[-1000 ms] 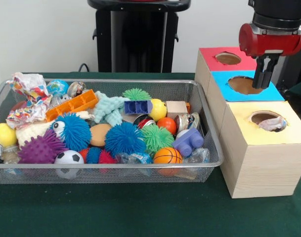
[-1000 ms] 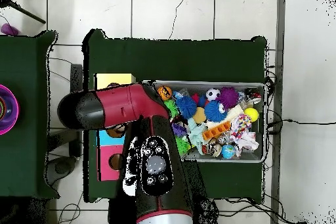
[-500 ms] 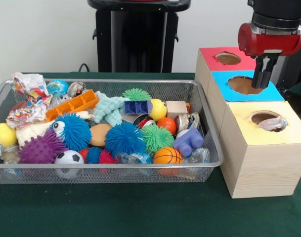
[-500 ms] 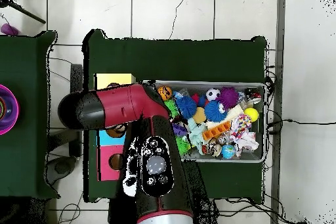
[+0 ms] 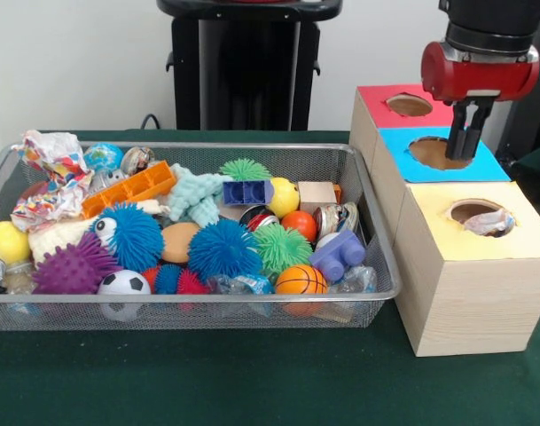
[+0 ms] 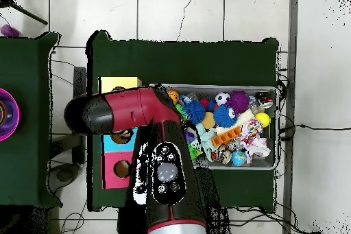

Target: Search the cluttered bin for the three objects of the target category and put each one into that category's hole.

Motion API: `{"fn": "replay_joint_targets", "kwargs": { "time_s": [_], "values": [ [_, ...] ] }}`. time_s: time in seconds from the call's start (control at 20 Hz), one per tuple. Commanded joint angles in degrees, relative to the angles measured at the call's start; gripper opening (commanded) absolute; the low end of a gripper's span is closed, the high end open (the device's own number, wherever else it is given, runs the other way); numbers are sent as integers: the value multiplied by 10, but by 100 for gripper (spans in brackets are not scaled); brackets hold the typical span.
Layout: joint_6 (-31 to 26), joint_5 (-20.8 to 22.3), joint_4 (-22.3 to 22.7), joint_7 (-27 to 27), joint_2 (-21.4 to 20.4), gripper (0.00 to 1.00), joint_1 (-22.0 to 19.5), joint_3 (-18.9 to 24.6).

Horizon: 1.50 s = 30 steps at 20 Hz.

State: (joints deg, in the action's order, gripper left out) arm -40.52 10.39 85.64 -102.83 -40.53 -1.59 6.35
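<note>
Over the blue box [image 5: 440,153] you have the end effector [image 5: 460,142], hanging just above that box's round hole with its dark fingers pressed close together and nothing visible between them; the red wrist housing [image 5: 479,71] sits directly above it. Beside the blue box stand two more in a row — a red box [image 5: 408,105] behind it and a yellow box [image 5: 482,222] in front, whose hole holds a crumpled clear wrapper [image 5: 489,222]. Left of the boxes on the green tabletop [image 5: 252,382] you see the wire bin [image 5: 376,257], crowded with toys; among them lie an orange basketball [image 5: 301,280], a soccer ball [image 5: 123,284], a blue spiky ball [image 5: 222,248], a purple spiky ball [image 5: 73,266] and a lavender toy block [image 5: 339,255]. From overhead the red arm [image 6: 130,111] covers the boxes' middle — you cannot see the end effector there.
</note>
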Motion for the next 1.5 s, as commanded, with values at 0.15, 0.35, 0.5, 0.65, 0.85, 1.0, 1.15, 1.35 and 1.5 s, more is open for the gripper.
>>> {"fn": "replay_joint_targets", "kwargs": {
  "time_s": [0.15, 0.35, 0.5, 0.65, 0.85, 1.0, 1.15, 1.35, 1.5],
  "values": [
    [-41, 3, 34, -18, 13, 0, -27, 14],
    [-34, 1, 22, -33, 25, 0, -21, 16],
    [-23, 0, 17, -40, 34, 0, -19, 17],
    [-23, -7, 9, -44, 39, 0, -20, 21],
    [-42, -15, -3, -40, 38, 0, -23, 25],
    [-37, -18, 7, -32, 35, 0, -31, 29],
    [-30, -18, 13, -24, 36, 0, -39, 33],
    [-33, -11, 24, 15, 31, 0, -68, 42],
    [-30, -3, 44, 43, 17, 0, -93, 50]
  ]
}}
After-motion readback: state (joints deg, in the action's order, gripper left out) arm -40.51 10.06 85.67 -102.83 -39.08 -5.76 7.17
